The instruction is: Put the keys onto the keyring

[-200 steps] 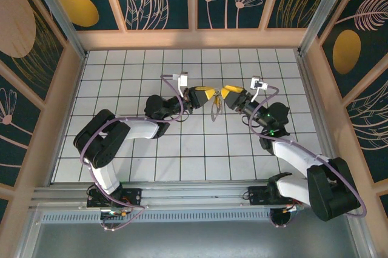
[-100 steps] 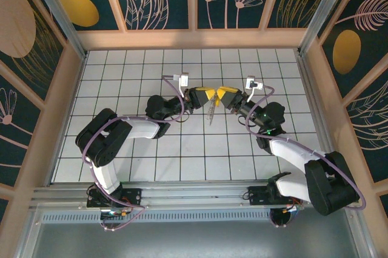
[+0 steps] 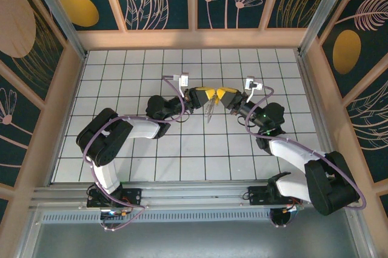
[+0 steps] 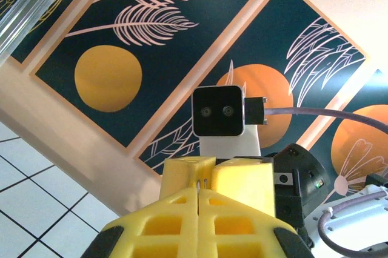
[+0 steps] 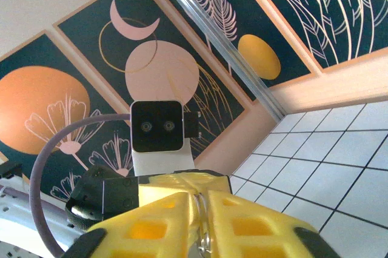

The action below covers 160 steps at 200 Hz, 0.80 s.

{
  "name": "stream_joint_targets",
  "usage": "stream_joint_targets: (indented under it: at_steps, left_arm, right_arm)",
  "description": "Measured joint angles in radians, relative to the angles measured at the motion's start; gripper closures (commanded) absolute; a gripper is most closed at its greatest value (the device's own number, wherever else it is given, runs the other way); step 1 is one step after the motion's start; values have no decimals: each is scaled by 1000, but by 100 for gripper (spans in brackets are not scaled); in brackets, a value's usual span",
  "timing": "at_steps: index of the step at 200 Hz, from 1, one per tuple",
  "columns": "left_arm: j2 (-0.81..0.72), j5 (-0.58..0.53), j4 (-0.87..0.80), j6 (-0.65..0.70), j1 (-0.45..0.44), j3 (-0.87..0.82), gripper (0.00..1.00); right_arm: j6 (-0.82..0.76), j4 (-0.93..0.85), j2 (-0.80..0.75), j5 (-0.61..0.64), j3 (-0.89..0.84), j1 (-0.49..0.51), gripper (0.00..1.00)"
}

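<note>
My two yellow-tipped grippers meet tip to tip above the middle of the tiled floor. The left gripper (image 3: 210, 94) (image 4: 199, 192) is shut, with thin silvery wire pinched at its fingertips. The right gripper (image 3: 222, 94) (image 5: 201, 202) is shut on the keyring (image 5: 204, 234), whose doubled metal loop shows edge-on between its pads. A clear coiled cord loop hangs just below the meeting tips. I cannot make out a yellow-headed key. The right gripper's fingers (image 4: 237, 176) press against the left's tips; the left gripper's fingers (image 5: 159, 186) sit just behind the right's.
White tiled floor (image 3: 182, 149) lies under both arms, ringed by a wooden rim (image 3: 194, 39) and patterned dark panels. The wrist cameras (image 4: 218, 111) (image 5: 157, 126) face each other closely. Cables loop beside each wrist.
The right gripper has moved left until its tips touch the left gripper's. The hanging ring and cord loop shifted slightly left and now look narrower. The left arm has barely moved.
</note>
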Motion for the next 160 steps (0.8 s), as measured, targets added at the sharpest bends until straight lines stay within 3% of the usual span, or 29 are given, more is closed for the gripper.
stream_joint_targets:
  at_steps: [19, 66, 100, 121, 160]
  left_arm:
    - [0, -2, 1, -3, 0, 0, 100]
    - [0, -3, 1, -4, 0, 2, 100]
    - [-6, -4, -51, 35, 2, 11, 69]
    - [-43, -5, -119, 73, 16, 11, 61]
    - [-123, 21, -232, 143, 110, 19, 57]
  right_arm:
    - [-5, 2, 0, 3, -1, 0, 100]
    - [-10, 2, 0, 4, -2, 0, 100]
    - [-24, -43, 0, -13, 4, -7, 100]
    - [-43, -96, 11, -46, 36, -27, 100]
    - [-68, -158, 70, -122, 127, -74, 100]
